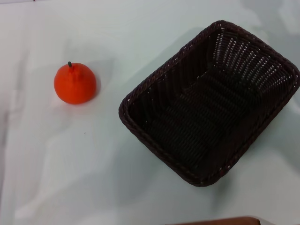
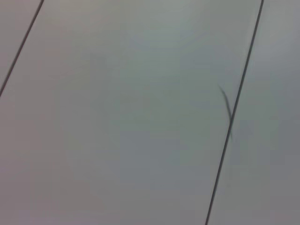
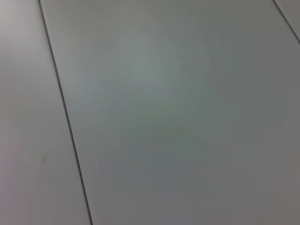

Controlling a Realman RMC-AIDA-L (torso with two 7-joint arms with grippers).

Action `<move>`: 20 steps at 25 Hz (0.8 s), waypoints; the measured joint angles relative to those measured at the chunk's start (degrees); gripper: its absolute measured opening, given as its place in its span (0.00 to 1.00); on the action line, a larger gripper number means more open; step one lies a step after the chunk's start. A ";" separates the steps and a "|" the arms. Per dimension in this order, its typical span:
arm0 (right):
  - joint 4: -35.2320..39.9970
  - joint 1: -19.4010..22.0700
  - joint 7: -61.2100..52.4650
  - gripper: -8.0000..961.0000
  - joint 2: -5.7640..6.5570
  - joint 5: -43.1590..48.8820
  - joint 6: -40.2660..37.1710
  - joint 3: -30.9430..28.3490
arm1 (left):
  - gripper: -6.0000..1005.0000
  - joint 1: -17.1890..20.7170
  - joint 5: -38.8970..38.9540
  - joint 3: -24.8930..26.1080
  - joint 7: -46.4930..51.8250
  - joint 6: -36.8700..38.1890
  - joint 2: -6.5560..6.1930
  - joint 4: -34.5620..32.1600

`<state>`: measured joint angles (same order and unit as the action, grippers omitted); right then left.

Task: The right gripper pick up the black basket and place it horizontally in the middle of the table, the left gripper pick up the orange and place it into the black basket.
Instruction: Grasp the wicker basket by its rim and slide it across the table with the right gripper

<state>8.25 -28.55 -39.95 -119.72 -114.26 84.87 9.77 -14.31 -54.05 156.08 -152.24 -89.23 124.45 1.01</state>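
Two things on white table (image 1: 140, 28) – orange (image 1: 75, 83) left, black basket (image 1: 209, 104) askew right, claws unseen – grip unknowable

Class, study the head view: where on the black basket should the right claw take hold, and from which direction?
Probably the braided rim of the black basket, pinched from above across one wall. The basket lies open side up and askew on the table, far too wide to span, so its thin sloped wall is the graspable part. Neither claw is in view.

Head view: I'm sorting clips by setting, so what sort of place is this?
Probably a bare tabletop test setup, not a lived-in room: a plain white table carries only a black basket, empty, and an orange apart from it. Neither gripper is in view.
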 joint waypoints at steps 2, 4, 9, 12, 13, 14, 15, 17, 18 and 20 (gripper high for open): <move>-0.75 -0.05 0.71 0.94 0.01 0.00 0.33 -0.83 | 0.88 0.29 -0.02 0.10 -0.01 0.06 0.00 -0.02; -0.81 -0.18 0.37 0.94 0.03 0.15 0.19 -1.13 | 0.88 0.38 -0.02 0.26 0.08 0.32 0.00 -0.03; 0.34 0.33 -2.22 0.94 0.48 0.82 -0.22 0.25 | 0.88 -0.31 0.01 0.18 -0.02 0.55 -0.09 -0.04; 4.57 1.63 -7.34 0.94 0.50 2.98 -0.92 3.38 | 0.88 -0.65 -0.03 0.07 0.10 0.45 -0.10 0.22; 7.30 2.11 -10.80 0.94 0.56 4.59 -1.30 5.07 | 0.88 -0.71 -0.04 0.17 0.15 0.33 -0.09 0.26; 10.27 2.60 -14.80 0.94 0.68 6.79 -1.99 6.71 | 0.88 -0.75 -0.05 0.25 0.21 0.29 -0.09 0.26; 14.02 3.03 -19.71 0.94 0.87 9.50 -2.87 8.44 | 0.88 -0.76 -0.06 0.27 0.27 0.30 -0.11 0.27; 23.18 3.80 -31.84 0.94 0.93 15.88 -4.81 11.47 | 0.88 -0.81 -0.09 0.29 0.36 0.45 -0.17 0.33; 28.34 4.12 -39.07 0.94 0.94 19.74 -5.38 12.54 | 0.88 -0.82 -0.09 0.30 0.36 0.53 -0.20 0.35; 38.62 4.42 -52.69 0.94 0.83 27.94 -5.30 13.81 | 0.88 -0.89 -0.10 0.29 0.37 0.59 -0.22 0.36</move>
<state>46.88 -24.13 -92.64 -118.89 -86.32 79.57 23.58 -15.20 -54.15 156.37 -151.87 -88.64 124.23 1.37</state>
